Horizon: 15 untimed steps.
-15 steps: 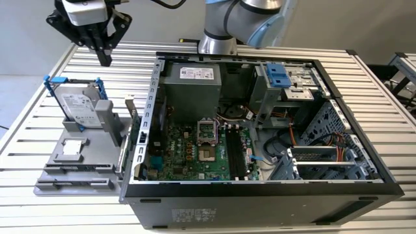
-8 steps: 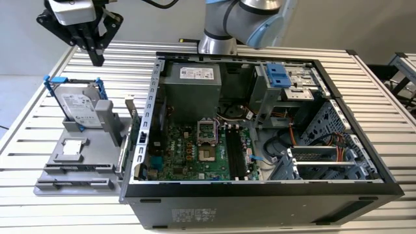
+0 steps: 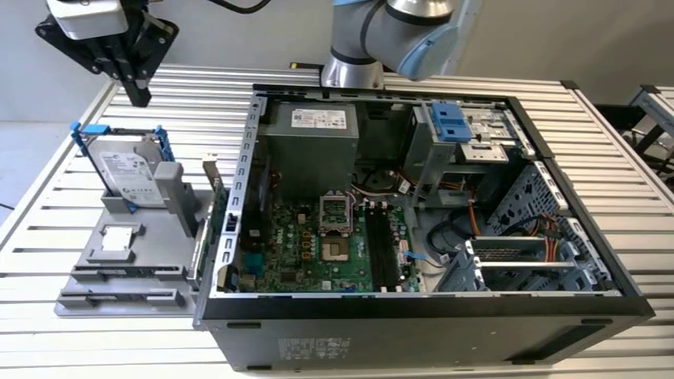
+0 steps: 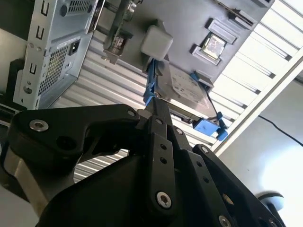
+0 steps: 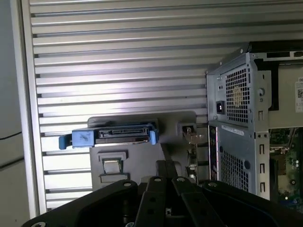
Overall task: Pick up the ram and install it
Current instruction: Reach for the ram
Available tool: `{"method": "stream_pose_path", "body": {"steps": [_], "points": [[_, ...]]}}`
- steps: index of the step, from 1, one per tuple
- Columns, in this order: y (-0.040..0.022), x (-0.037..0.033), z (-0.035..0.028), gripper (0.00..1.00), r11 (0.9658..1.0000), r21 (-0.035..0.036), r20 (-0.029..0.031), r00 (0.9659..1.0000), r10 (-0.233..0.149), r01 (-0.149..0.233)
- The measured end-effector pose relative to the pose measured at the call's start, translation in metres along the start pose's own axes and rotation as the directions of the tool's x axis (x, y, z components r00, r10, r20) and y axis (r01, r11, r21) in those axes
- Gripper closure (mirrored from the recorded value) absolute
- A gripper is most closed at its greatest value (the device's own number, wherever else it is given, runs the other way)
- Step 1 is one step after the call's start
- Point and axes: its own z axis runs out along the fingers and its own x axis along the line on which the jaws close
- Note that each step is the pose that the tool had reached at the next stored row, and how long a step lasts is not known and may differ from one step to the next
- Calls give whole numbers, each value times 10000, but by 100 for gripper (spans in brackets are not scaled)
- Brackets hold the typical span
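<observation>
Hovering with the gripper (image 3: pixel 139 96) raised above the slatted table (image 3: pixel 200 103), at the exterior view's left, well above the grey holder (image 3: pixel 158 257). Carrying nothing, with the 2 fingers (image 4: pixel 161 123) pressed together into 1 narrow tip in both wrist views. Looking past that tip onto the silver hard drive (image 3: pixel 132 170) in its blue bracket (image 3: pixel 97 128), standing on edge in the holder and well apart from the gripper.

Finding the ram (image 3: pixel 132 273) as a dark narrow strip lying along a slot at the end of the holder nearest the exterior camera, untouched, with a small square chip (image 3: pixel 116 234) between it and the drive. Cannot tell its chips or label from here.

Seeing an expansion card (image 3: pixel 216 197) with a metal end plate upright at the holder's edge, just beside the wall of the computer case (image 3: pixel 421 316).

Showing the case lying open in the middle of the table, with the green motherboard (image 3: pixel 305 253) exposed and the long black memory slots (image 3: pixel 384 253) running just beside the processor socket (image 3: pixel 335 213). Placing the ram outside the case, well apart from those slots, not yet installed.

Tracing the arm (image 3: pixel 390 31) down to its base behind the case's far wall.
</observation>
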Motion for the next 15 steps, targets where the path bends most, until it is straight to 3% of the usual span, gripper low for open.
{"method": "stream_pose_path", "body": {"steps": [5,7,12,15], "points": [[-10,142,-3,100,10000,-1,0,10000,0,0],[-17,248,-6,100,10000,0,0,10000,0,0],[-25,364,-8,100,10000,0,-1,10000,-1,1],[-28,395,-9,100,10000,0,0,10000,-2,2]]}}
